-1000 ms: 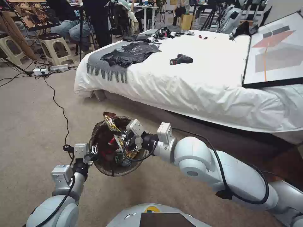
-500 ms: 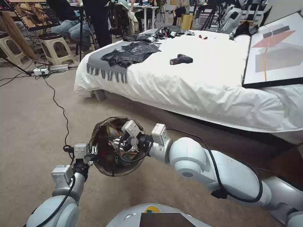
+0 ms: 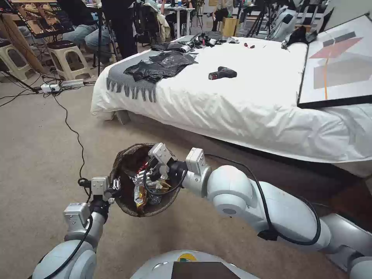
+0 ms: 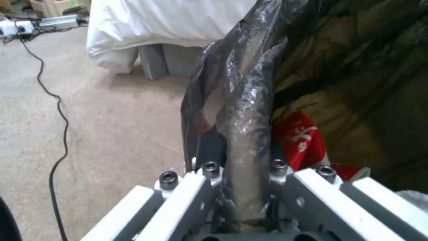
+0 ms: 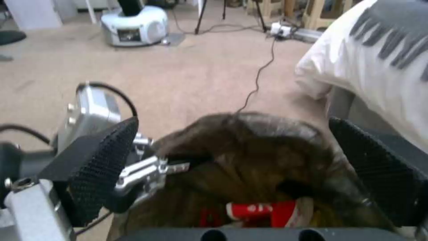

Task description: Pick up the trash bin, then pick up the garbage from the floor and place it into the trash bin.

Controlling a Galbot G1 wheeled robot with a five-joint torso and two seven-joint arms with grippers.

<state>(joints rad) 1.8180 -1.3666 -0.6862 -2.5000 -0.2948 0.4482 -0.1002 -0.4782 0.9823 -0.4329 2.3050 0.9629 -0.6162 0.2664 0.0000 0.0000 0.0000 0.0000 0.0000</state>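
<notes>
The trash bin, lined with a dark bag, hangs above the carpet. My left gripper is shut on its near-left rim; in the left wrist view the fingers pinch the bag-covered rim. My right gripper hovers over the bin's mouth, open, with nothing between its black pads. Garbage lies inside the bin: a yellow snack wrapper and a red-and-white paper cup, which also shows in the right wrist view.
A bed with a white duvet stands close behind the bin. On it lie a black-and-red power drill, black plastic sheets and a framed picture. A black cable crosses the carpet to the left. Stools stand beyond.
The right gripper let a yellow wrapper go into the bin and rose a little; the wrapper now lies inside. The left gripper and the bin held still.
</notes>
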